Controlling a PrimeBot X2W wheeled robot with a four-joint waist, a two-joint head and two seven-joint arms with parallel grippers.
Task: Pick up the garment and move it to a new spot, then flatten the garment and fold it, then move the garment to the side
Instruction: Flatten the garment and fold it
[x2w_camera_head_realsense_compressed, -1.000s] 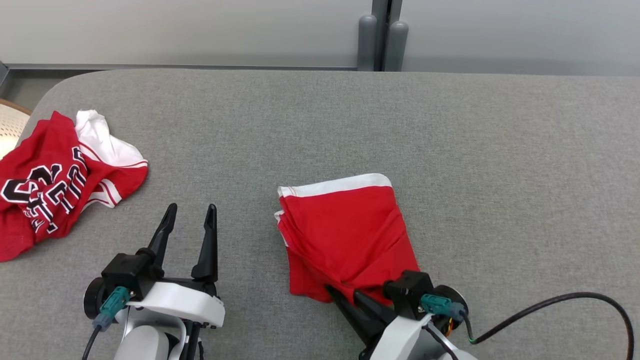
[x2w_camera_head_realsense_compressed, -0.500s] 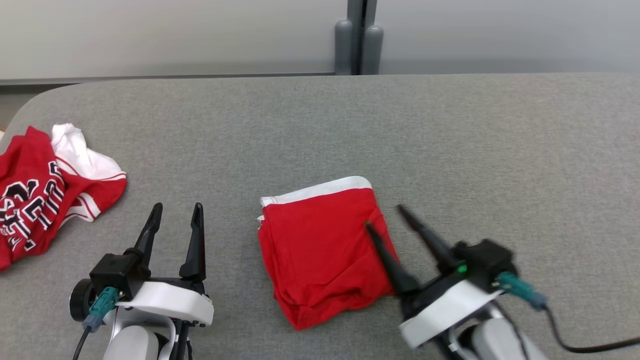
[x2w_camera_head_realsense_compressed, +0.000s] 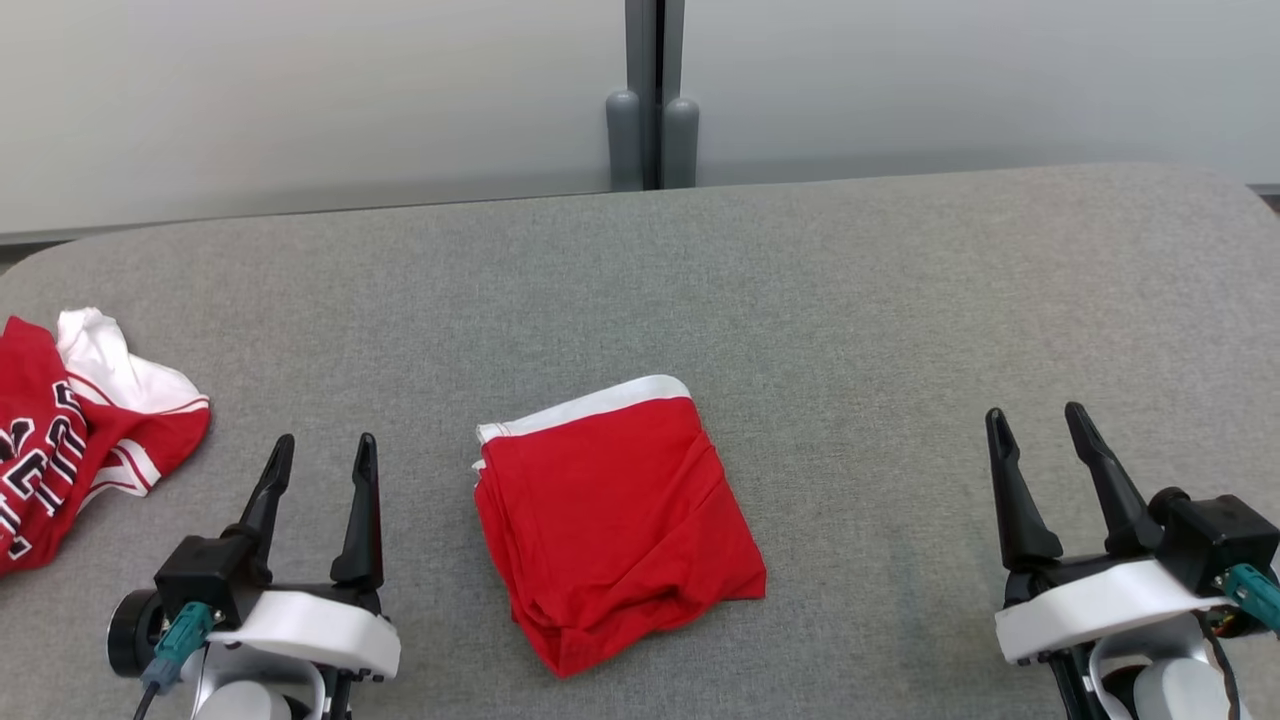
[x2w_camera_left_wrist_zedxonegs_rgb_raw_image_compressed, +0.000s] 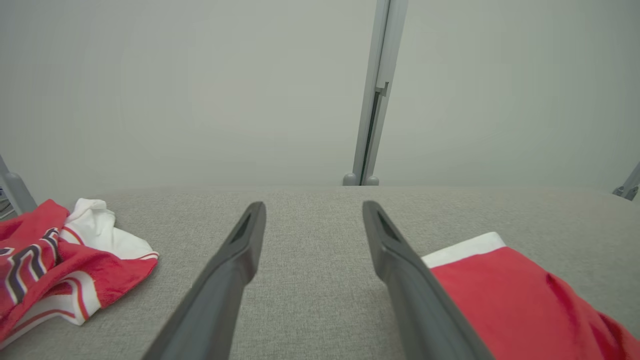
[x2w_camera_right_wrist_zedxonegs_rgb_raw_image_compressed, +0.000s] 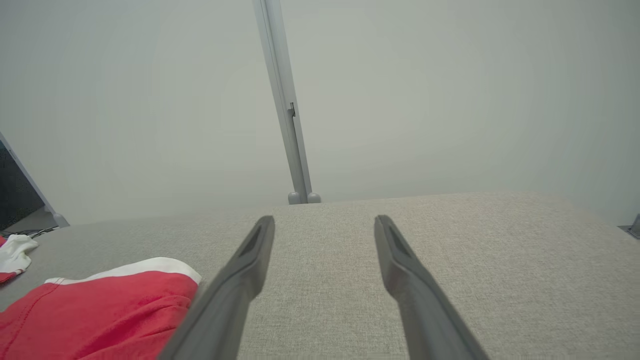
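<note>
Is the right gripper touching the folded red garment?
Apart. The head view shows a wide stretch of bare grey table between the open right gripper and the folded red garment.

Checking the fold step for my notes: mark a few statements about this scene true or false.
1. The garment lies folded on the table, white band at its far edge. True.
2. The right gripper is shut on the garment. False: its jaws stand open and empty, well apart from the garment, to its right.
3. The left gripper is open and holds nothing. True.
4. The jersey lies on top of the garment. False: it lies crumpled at the table's left edge, apart from the garment, with the left gripper between them.
</note>
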